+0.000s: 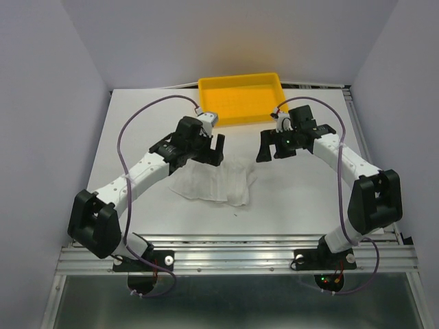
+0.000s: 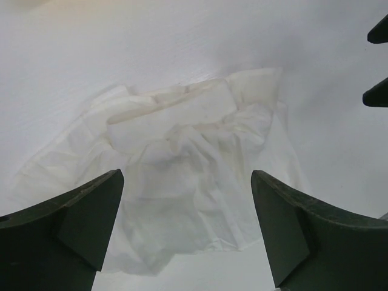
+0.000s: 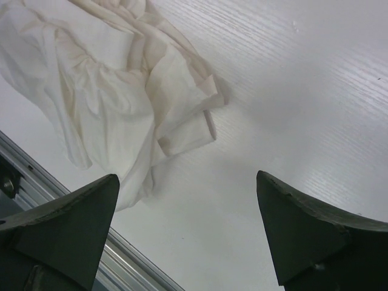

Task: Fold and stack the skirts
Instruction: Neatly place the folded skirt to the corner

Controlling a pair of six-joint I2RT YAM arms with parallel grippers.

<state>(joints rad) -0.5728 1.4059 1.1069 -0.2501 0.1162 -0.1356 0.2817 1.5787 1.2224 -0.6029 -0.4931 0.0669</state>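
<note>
One white skirt (image 1: 216, 181) lies crumpled on the white table, near the middle and in front of the arms' grippers. My left gripper (image 1: 211, 148) hangs open and empty above the skirt's far edge; its wrist view shows the skirt (image 2: 182, 176) spread below between the fingers (image 2: 73, 224). My right gripper (image 1: 272, 147) is open and empty, to the right of the skirt and above bare table; its wrist view shows the skirt (image 3: 115, 91) at upper left. No second skirt shows.
A yellow tray (image 1: 241, 98) stands at the table's far edge behind both grippers; nothing shows inside it. The table's metal front rail (image 1: 233, 257) runs along the near edge and shows in the right wrist view (image 3: 73, 212).
</note>
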